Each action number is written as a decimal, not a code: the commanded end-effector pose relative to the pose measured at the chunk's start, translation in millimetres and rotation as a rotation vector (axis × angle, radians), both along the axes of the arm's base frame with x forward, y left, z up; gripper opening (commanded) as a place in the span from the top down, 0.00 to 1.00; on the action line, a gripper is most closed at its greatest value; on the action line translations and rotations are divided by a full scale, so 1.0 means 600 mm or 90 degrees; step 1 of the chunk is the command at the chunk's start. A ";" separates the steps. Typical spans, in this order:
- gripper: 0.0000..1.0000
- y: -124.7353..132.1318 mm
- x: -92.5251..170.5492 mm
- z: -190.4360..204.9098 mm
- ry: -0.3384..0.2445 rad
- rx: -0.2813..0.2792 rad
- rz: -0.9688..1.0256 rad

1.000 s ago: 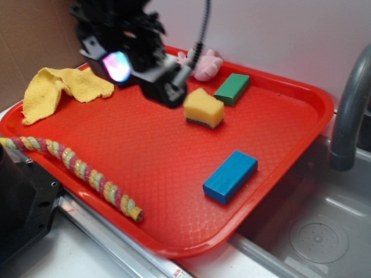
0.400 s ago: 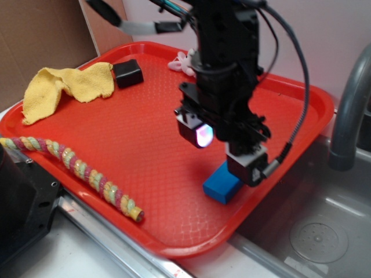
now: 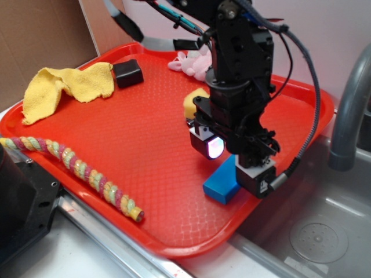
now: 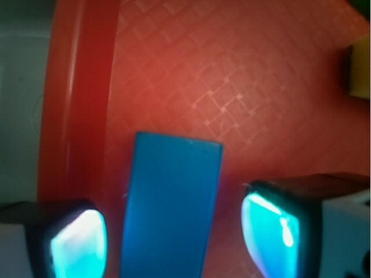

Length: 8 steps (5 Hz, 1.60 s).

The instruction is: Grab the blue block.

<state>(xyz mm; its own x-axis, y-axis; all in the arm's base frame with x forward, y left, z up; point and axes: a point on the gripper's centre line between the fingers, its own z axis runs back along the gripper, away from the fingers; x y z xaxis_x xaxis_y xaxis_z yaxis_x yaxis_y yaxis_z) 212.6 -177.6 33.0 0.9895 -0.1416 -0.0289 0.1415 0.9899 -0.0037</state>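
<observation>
Gripper (image 4: 174, 240): jaws spread wide, one glowing pad (image 4: 78, 243) on each side of the blue block; a gap of red tray shows between the block and the right pad, so it has hold of nothing. In the exterior view the gripper (image 3: 235, 168) is low over the tray, near its edge by the sink.
Blue block (image 4: 168, 208): lies flat on the red tray, between the open fingers, its long axis running square to the line joining the fingers. In the exterior view the blue block (image 3: 221, 186) is partly hidden by the gripper, only its near end showing, close to the tray edge nearest the sink.
Red tray (image 3: 145, 145): covers most of the bench; its raised rim (image 4: 75, 92) runs just beside the block.
Yellow sponge (image 3: 191, 103): behind the arm, towards the back edge, mostly hidden.
Yellow cloth (image 3: 64, 87): crumpled at the back-left corner of the tray.
Black cube (image 3: 128, 73): just beside the cloth, at the back edge.
Pink toy (image 3: 191, 62): at the back edge, partly hidden.
Twisted rope (image 3: 81, 169): along the front-left edge of the tray.
Faucet (image 3: 348, 110): grey, at the right edge, over the sink.
</observation>
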 end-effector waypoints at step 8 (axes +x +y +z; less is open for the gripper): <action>1.00 0.119 -0.065 0.154 -0.071 0.003 -0.089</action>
